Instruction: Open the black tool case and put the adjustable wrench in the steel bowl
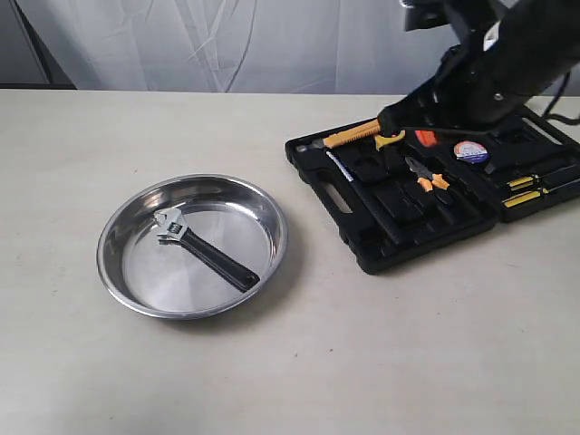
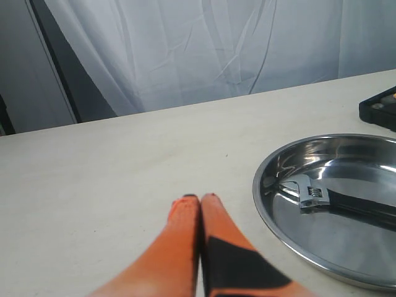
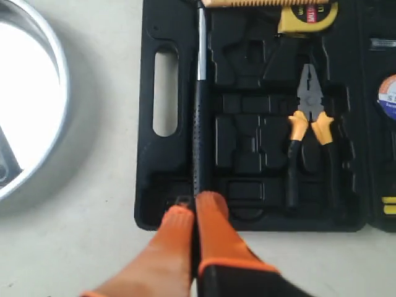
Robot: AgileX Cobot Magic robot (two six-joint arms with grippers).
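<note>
The adjustable wrench [image 1: 204, 249] lies flat inside the steel bowl [image 1: 231, 222], silver head toward the far left and black handle toward the near right. The black tool case [image 1: 362, 240] lies open on the right of the table. My right arm [image 1: 471, 82] hangs over the case. Its gripper [image 3: 195, 207] is shut and holds nothing, above the case's [image 3: 185, 80] near edge. My left gripper [image 2: 199, 199] is also shut and empty, well above bare table beside the bowl [image 2: 346, 241], with the wrench [image 2: 322, 197] visible inside. The left gripper is out of the exterior view.
In the open case sit orange-handled pliers [image 3: 309, 117], a long black-handled tool [image 3: 199, 124], a yellow tape measure [image 3: 307, 15] and a long orange-yellow tool [image 1: 353, 134]. A white curtain hangs behind the table. Bare tabletop stretches left of and in front of the bowl.
</note>
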